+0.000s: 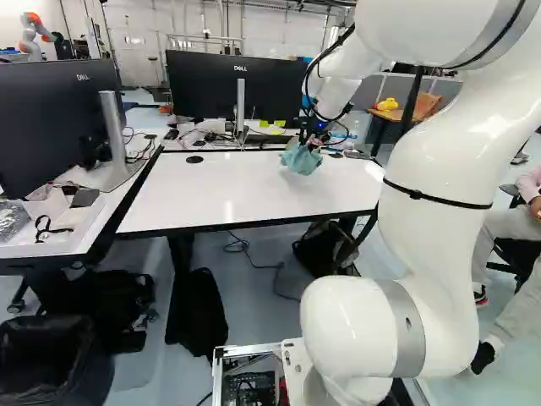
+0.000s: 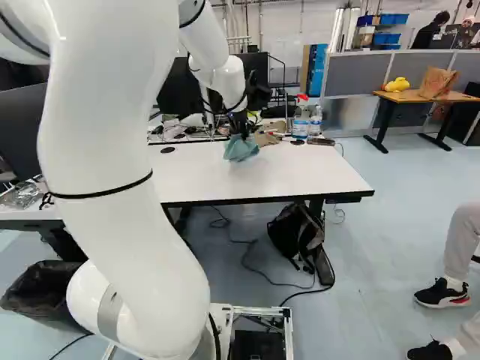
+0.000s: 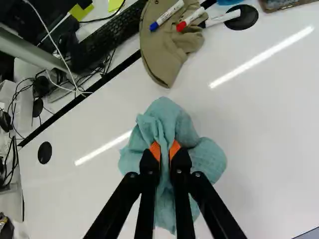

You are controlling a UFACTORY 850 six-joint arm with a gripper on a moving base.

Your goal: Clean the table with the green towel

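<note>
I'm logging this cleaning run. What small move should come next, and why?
Probably ease the gripper down a little: it is shut on the bunched towel over the table, apart from the hat, but whether the towel presses on the surface cannot be told.

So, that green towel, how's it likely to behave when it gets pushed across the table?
Probably floppy: the towel creases where the gripper pinches it, and loose folds spread around the fingers, so they may trail or tuck under. It's likely light, being just crumpled cloth. The glossy table suggests it should slide fairly easily.
</note>
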